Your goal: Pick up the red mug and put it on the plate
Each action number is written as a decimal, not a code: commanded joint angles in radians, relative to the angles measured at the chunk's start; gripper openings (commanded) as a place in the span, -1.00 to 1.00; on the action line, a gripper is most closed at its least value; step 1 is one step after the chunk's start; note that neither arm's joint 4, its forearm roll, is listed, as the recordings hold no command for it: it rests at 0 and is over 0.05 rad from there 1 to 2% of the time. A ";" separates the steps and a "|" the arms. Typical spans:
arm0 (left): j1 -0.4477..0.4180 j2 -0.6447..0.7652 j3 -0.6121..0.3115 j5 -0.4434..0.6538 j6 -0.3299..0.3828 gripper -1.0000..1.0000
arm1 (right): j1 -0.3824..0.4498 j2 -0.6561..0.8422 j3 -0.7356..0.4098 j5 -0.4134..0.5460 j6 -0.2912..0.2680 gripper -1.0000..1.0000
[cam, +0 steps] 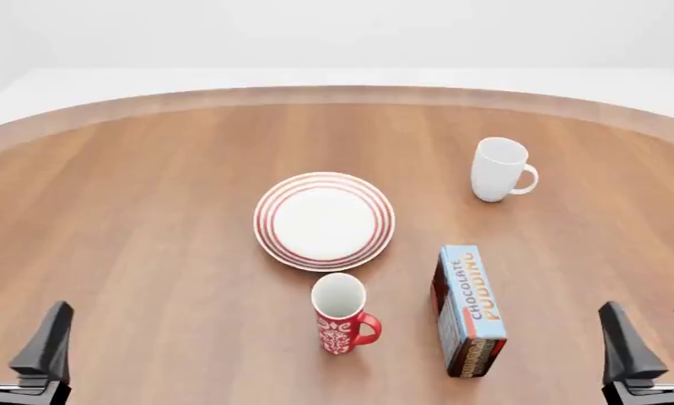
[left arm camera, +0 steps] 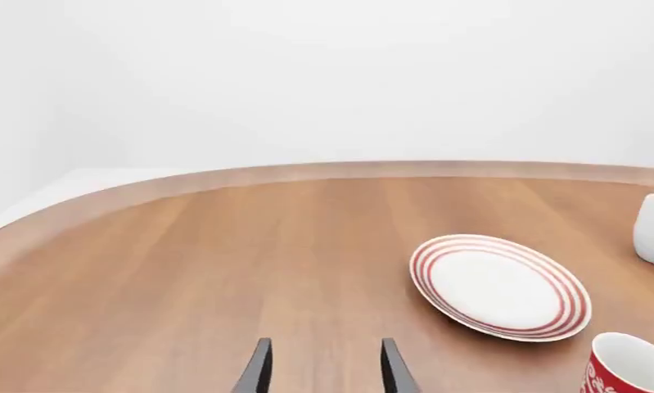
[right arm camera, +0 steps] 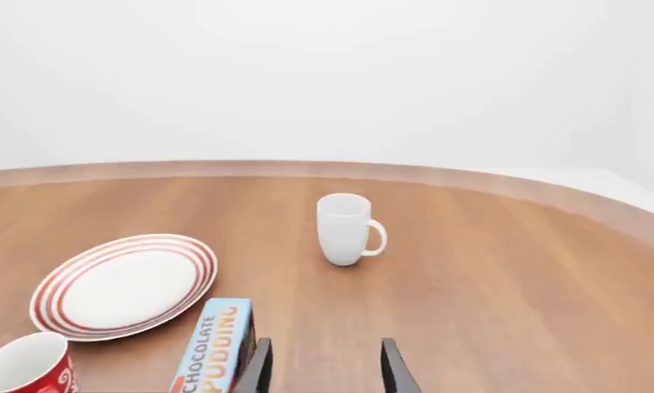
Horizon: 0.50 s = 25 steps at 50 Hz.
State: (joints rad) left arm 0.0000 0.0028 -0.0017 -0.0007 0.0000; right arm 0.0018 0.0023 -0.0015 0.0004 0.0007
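Red mug (cam: 340, 315) upright on the wood surface (cam: 145, 211), handle to the right, just on the near side of the plate (cam: 324, 221), not touching it. Plate flat, roughly mid-surface, nothing on it. Chocolate pudding box (cam: 470, 310) just right of the mug, lying lengthwise w/ a small gap between. Plain white mug (cam: 498, 169) further back and to the right, well apart from the rest. Left pincer (cam: 16, 337) down at the near-left corner, fingers apart, holding nothing. Right pincer (cam: 652, 337) at near-right, same deal: spread, nothing between. Both well away from the red mug.
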 commanded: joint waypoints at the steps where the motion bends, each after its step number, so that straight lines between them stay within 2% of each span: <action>1: 0.000 0.004 -0.003 -0.001 0.000 1.00 | 0.007 0.005 -0.003 0.006 0.010 1.00; 13: 0.000 0.004 -0.003 -0.001 0.000 1.00 | 0.034 0.000 -0.015 0.018 0.036 1.00; 16: 0.000 0.004 -0.003 -0.001 0.000 1.00 | 0.061 -0.001 -0.053 0.007 0.038 1.00; 19: 0.000 0.004 -0.003 -0.001 0.000 1.00 | 0.063 0.000 -0.111 0.053 0.046 1.00; 21: 0.000 0.004 -0.003 -0.001 0.000 1.00 | 0.083 0.014 -0.145 0.072 0.024 1.00; 25: 0.000 0.004 -0.003 -0.001 0.000 1.00 | 0.096 0.061 -0.192 0.059 0.022 1.00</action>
State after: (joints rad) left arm 0.0000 0.0070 -0.0041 -0.0016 0.0000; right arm 0.0591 0.0182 -0.0943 0.0400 0.0261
